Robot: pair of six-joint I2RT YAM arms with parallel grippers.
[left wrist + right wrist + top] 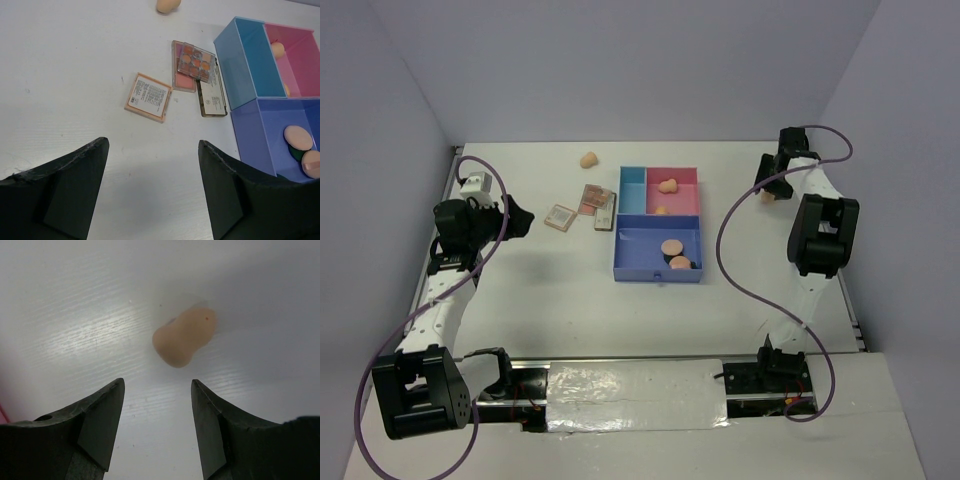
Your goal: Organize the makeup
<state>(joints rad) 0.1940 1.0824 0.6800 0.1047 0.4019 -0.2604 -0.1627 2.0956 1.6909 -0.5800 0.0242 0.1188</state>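
Item: peach egg-shaped sponge [184,337], lying on its side on the tabletop [540,300], to the right of the compartment tray [617,250] and well apart from it.

Right jaws: parted, nothing between them, with the sponge just ahead of the tips.

Handling, as judged: light, soft foam that should squash and spring back. It is not fragile, but it may roll or squirt free if you pinch the narrow end. Take it across the fat belly, centred, and close gently.

Left jaws: wide apart and empty, above the tabletop and short of the square palette [148,96] and three more beside the tray.

Palettes, as judged: flat, stiff, slick, lying flush. You will want opposite edges.

Second loose sponge [588,159]: beyond the palettes.
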